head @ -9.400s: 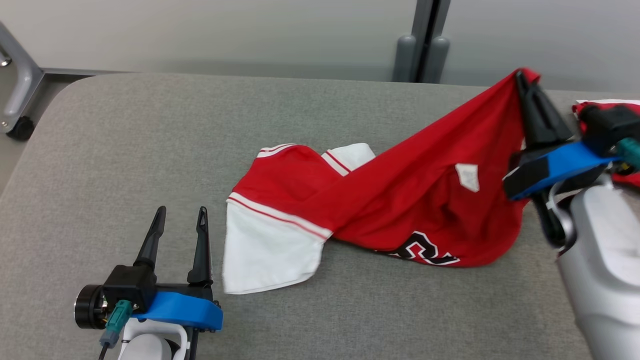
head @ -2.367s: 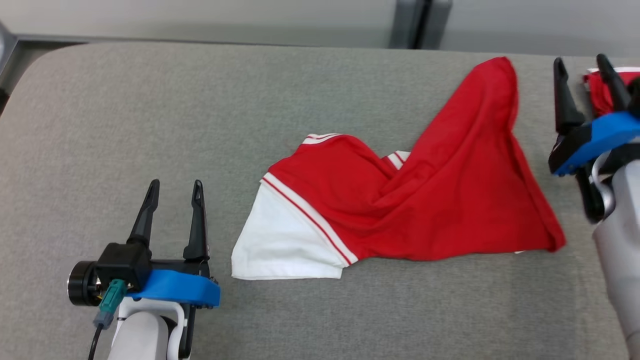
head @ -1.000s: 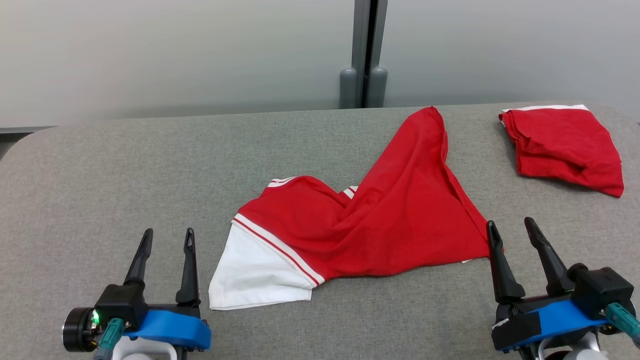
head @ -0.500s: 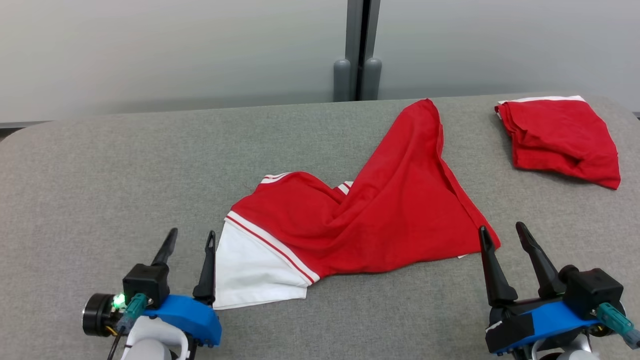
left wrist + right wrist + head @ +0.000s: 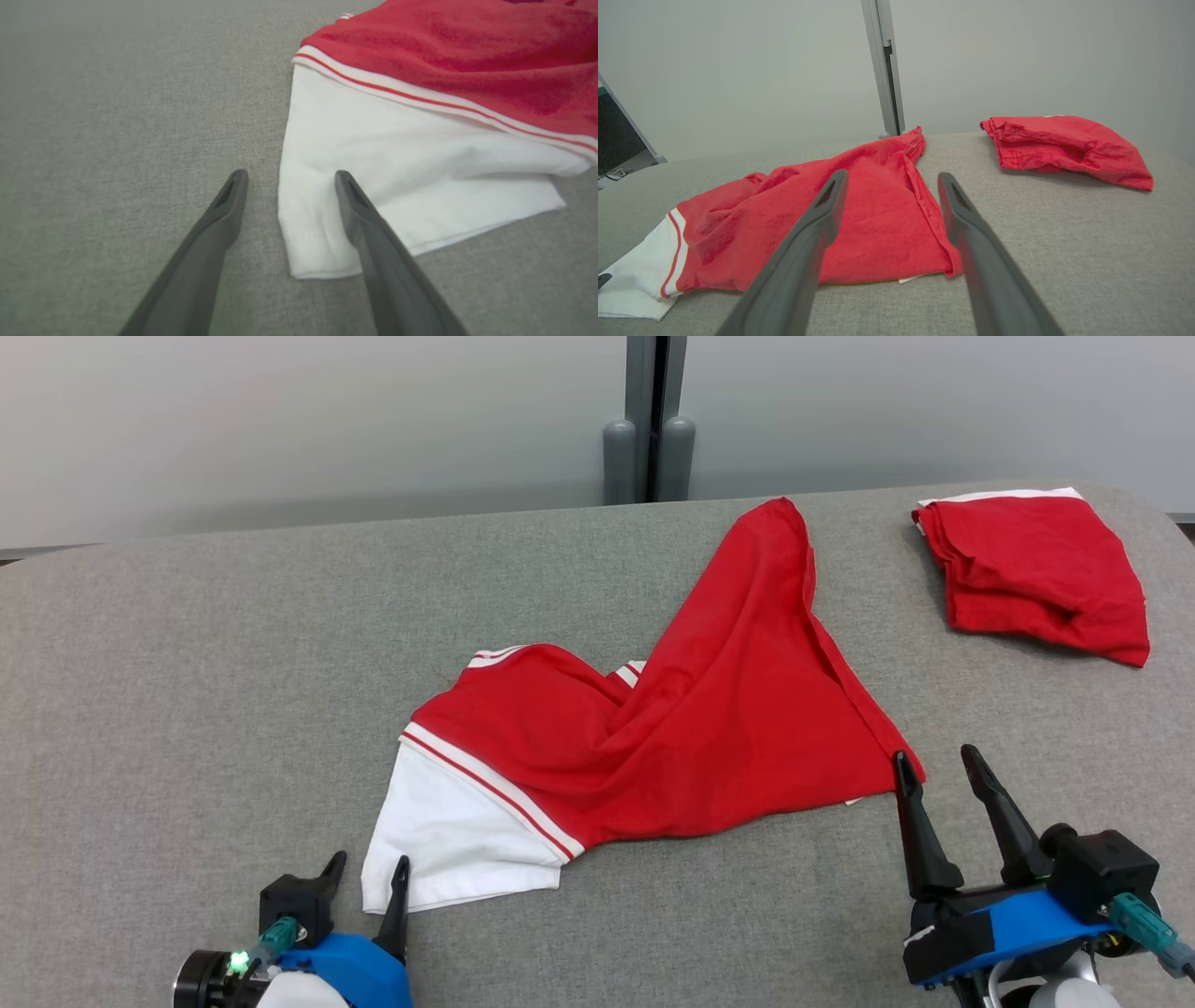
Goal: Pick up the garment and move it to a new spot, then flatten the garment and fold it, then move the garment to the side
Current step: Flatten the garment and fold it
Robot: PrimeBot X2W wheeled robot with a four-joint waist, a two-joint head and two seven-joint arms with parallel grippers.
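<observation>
The garment (image 5: 709,719) is a red shirt with a white, red-striped sleeve (image 5: 448,831), lying crumpled across the middle of the grey table (image 5: 187,663). My left gripper (image 5: 369,870) is open at the sleeve's near corner; in the left wrist view its fingers straddle the white sleeve's (image 5: 397,163) left edge, one finger (image 5: 359,210) over the cloth. My right gripper (image 5: 934,763) is open just beside the garment's lower right corner. In the right wrist view the gripper (image 5: 892,179) points over the red cloth (image 5: 859,210), holding nothing.
A second red garment (image 5: 1027,569) lies folded at the table's far right, also the folded red garment (image 5: 1064,144) in the right wrist view. A grey post (image 5: 649,420) stands against the wall behind the table. Bare grey surface stretches left of the shirt.
My left gripper has moved right and nearer to the white sleeve's corner, now straddling its edge. The camera has tilted, shifting the whole picture. The right gripper has opened, let go of the shirt and moved lower.
</observation>
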